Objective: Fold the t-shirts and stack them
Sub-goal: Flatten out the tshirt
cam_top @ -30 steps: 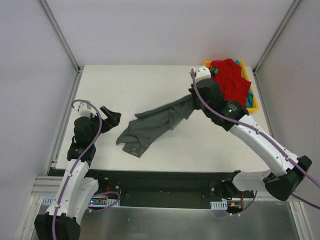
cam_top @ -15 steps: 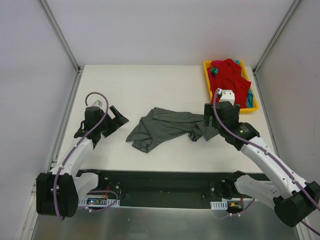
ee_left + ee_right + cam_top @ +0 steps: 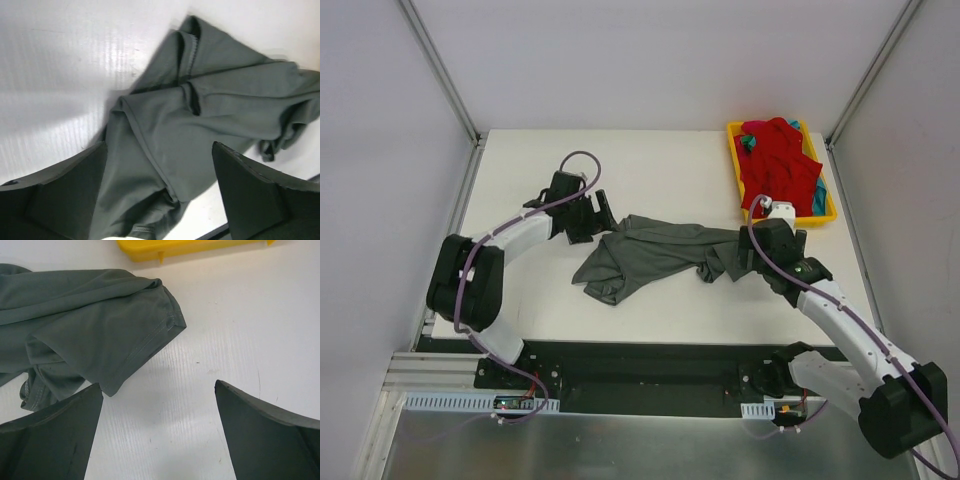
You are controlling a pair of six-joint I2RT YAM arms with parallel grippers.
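Observation:
A dark grey t-shirt (image 3: pixel 655 252) lies crumpled and stretched sideways across the middle of the white table (image 3: pixel 620 165). My left gripper (image 3: pixel 603 212) hovers at its upper left end. In the left wrist view this gripper (image 3: pixel 159 146) is open, with grey cloth (image 3: pixel 210 100) below the wide gap. My right gripper (image 3: pixel 752 258) is at the shirt's right end. It stands open (image 3: pixel 157 385) over bare table, and a hemmed sleeve (image 3: pixel 115 340) reaches its left finger (image 3: pixel 60 435). A red t-shirt (image 3: pixel 782 165) fills the tray, with a bit of teal (image 3: pixel 749 143) beside it.
The yellow tray (image 3: pixel 790 219) sits at the table's back right corner; its rim (image 3: pixel 165 247) shows just beyond the sleeve. Metal frame posts (image 3: pixel 440 70) rise at both back corners. The dark front edge (image 3: pixel 640 350) runs close below the shirt.
The right gripper opened and let the grey shirt drop flat, then drew back to its right end. The left arm swung from the table's left side to the shirt's upper left end.

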